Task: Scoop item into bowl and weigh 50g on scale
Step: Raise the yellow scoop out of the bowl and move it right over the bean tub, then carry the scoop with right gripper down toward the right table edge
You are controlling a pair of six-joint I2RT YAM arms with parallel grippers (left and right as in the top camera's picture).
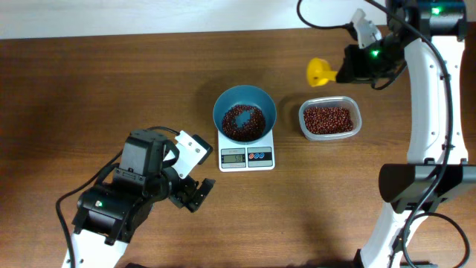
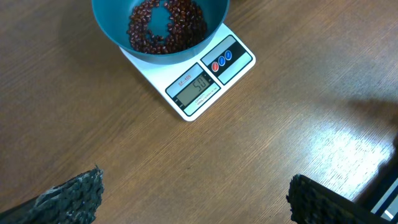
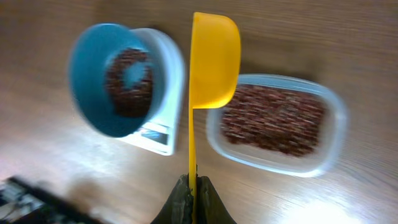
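Overhead, we see red-brown beans (image 1: 243, 123) ringed inside the teal bowl (image 1: 222, 105) on the scale (image 1: 247, 157).
Left gripper (image 2: 196, 191) spread wide; right gripper (image 3: 193, 188) clamps a yellow scoop (image 3: 214, 59).

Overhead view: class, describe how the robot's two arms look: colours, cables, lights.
The left arm is mostly black with white housings and looping black cables. The right arm has white links, black joints, black cables and green indicator lights. Jaws are dark.

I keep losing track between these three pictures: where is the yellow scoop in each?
Overhead: yellow scoop at upper right.
Left wrist: not in it.
Right wrist: top centre, handle running down.
Shared landmark: teal bowl, centre overhead, top in left wrist, left in right wrist.
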